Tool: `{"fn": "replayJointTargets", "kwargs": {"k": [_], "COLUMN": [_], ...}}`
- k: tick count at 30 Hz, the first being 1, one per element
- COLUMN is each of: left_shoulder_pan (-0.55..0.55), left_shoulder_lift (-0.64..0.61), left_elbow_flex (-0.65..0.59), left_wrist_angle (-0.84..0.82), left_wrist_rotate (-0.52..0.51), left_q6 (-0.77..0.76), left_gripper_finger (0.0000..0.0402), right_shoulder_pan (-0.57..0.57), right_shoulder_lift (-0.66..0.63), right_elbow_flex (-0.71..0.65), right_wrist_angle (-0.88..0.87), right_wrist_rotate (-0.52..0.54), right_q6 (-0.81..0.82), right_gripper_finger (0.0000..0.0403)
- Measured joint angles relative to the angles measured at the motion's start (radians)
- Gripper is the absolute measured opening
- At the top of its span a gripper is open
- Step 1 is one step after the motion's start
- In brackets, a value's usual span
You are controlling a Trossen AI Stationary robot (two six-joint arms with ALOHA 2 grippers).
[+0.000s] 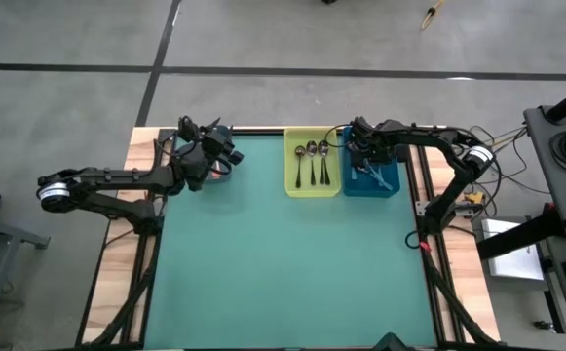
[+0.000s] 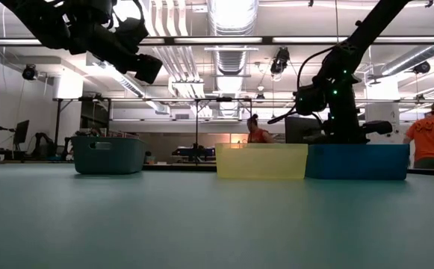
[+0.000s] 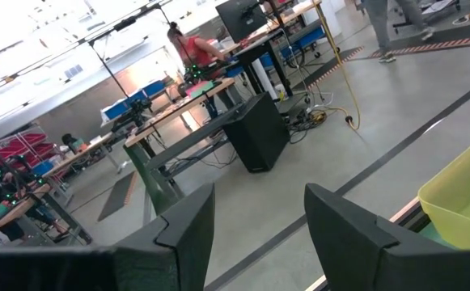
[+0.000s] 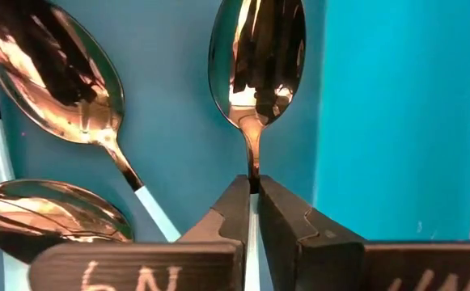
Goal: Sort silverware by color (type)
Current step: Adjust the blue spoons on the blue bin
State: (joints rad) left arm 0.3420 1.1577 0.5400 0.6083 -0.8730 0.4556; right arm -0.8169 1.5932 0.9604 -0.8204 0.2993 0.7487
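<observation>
My right gripper [image 4: 253, 187] reaches down into the blue bin [image 1: 388, 185] at the table's far right and is shut on a pale-handled spoon [image 4: 256, 61]. At least three more pieces of silverware lie beside it on the bin floor. The yellow bin [image 1: 292, 180], left of the blue one, holds dark-handled spoons [image 1: 312, 161] lying flat. My left gripper [image 3: 259, 218] is open and empty. It hangs high above the table's far left [image 1: 214, 144], over a grey-teal bin [image 2: 108, 155]. No orange-handled spoons are in view. My right gripper pinches the spoon between its two fingers at the thin neck [image 4: 253, 174], just below the bowl where the pale handle begins. The fingers come from above, pointing down into the blue bin. The handle runs back between the fingers. Whether the spoon is off the bin floor, I cannot tell.
The three bins stand in a row along the table's far edge, and the green table surface [image 1: 283, 263] stretches out in front of them. The blue bin's wall [image 4: 396, 121] is close beside my right gripper. People and workbenches show in the room beyond the table.
</observation>
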Motion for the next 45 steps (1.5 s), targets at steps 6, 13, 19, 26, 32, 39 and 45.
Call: {"fn": "replayJointTargets", "kwargs": {"k": [6,13,19,26,32,39,45], "left_shoulder_pan": [0.0,0.0,0.0,0.0,0.0,0.0,0.0], "left_shoulder_lift": [0.0,0.0,0.0,0.0,0.0,0.0,0.0], "left_elbow_flex": [0.0,0.0,0.0,0.0,0.0,0.0,0.0], "left_wrist_angle": [0.0,0.0,0.0,0.0,0.0,0.0,0.0], "left_wrist_rotate": [0.0,0.0,0.0,0.0,0.0,0.0,0.0], "left_q6": [0.0,0.0,0.0,0.0,0.0,0.0,0.0], "left_gripper_finger": [0.0174,0.0174,0.0174,0.0174,0.0174,0.0174,0.0174], "right_shoulder_pan": [0.0,0.0,0.0,0.0,0.0,0.001,0.0], "right_shoulder_lift": [-0.001,-0.001,-0.001,-0.001,-0.001,-0.001,-0.001], "right_elbow_flex": [0.001,0.001,0.001,0.001,0.001,0.001,0.001], "right_wrist_angle": [-0.001,-0.002,-0.012,-0.013,-0.013,-0.012,-0.011], "right_wrist_rotate": [0.016,0.016,0.016,0.015,0.015,-0.02,-0.016], "right_q6": [0.016,0.016,-0.01,-0.014,0.01,-0.02,0.015], "right_gripper_finger": [0.0013,0.0013,0.0013,0.0013,0.0013,0.0013,0.0019]}}
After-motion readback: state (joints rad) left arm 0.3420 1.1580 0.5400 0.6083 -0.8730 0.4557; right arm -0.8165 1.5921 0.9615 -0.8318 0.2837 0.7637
